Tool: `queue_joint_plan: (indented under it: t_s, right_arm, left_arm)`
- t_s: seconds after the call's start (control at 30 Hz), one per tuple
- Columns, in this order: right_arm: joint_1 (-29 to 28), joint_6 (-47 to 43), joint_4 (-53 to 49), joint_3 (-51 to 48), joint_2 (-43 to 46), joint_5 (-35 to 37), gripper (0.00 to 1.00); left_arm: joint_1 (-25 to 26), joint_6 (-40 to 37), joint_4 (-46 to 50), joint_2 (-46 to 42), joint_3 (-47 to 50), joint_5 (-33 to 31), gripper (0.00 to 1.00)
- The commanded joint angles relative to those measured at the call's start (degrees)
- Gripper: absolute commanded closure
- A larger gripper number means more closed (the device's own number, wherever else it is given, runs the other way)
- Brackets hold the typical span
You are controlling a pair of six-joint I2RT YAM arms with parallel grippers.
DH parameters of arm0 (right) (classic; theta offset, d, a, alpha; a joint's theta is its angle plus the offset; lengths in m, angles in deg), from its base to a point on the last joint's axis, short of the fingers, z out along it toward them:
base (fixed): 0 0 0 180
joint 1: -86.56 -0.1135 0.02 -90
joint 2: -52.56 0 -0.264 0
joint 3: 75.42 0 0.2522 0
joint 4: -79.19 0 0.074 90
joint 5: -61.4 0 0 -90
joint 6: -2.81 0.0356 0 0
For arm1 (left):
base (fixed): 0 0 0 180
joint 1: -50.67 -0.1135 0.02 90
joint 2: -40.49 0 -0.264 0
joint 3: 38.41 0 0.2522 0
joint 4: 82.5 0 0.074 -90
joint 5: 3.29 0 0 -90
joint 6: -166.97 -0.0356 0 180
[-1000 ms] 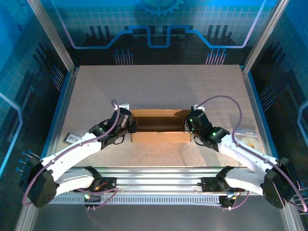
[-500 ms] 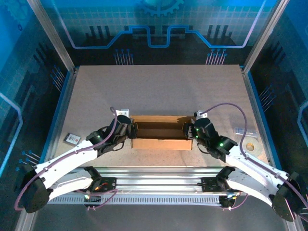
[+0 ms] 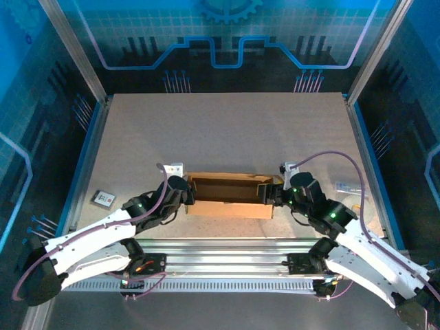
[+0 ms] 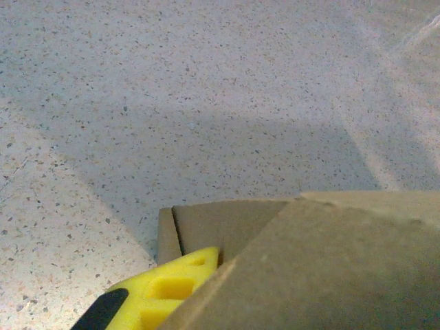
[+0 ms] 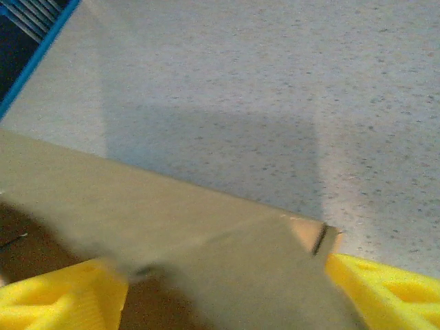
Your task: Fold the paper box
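Note:
The paper box (image 3: 227, 205), brown cardboard with its walls up and its top open, lies near the table's front edge between the two arms. My left gripper (image 3: 184, 196) is at the box's left end. In the left wrist view one yellow finger (image 4: 165, 289) presses against a cardboard end wall (image 4: 330, 268), which hides the other finger; the gripper (image 4: 230, 278) looks shut on that wall. My right gripper (image 3: 273, 194) is at the box's right end. In the right wrist view its fingers (image 5: 62, 295) stand wide apart, and a blurred cardboard panel (image 5: 206, 240) fills the gap of the open gripper (image 5: 227, 299).
A small flat card (image 3: 104, 199) lies at the left edge of the table. A roll of tape (image 3: 357, 206) and a white item (image 3: 344, 186) lie at the right. A small white piece (image 3: 177, 167) sits behind the left gripper. The aluminium rail (image 3: 227, 249) runs just in front of the box.
Both grippers and the box between them have come toward the near edge of the table. The arms have drawn back and the box now sits slightly skewed.

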Motion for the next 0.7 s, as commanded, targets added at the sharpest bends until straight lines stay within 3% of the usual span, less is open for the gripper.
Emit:
queue_joint_plan:
  t_s: [0.0,0.47,0.67]
  right_arm:
    - [-0.8,-2.3,-3.8,2.2,2.7,-8.1,0.19]
    - [-0.7,-1.8,-16.4,11.2,10.2,-5.7,0.18]
    - [0.3,3.5,-16.6,14.8,5.0,-3.2,0.25]
  left_arm:
    - [2.0,1.6,0.1,-1.0,2.0,-5.0,0.88]
    - [4.2,2.4,-0.7,-2.4,3.8,-7.7,0.88]
    - [5.6,1.7,-2.5,-4.5,6.0,-8.9,0.88]
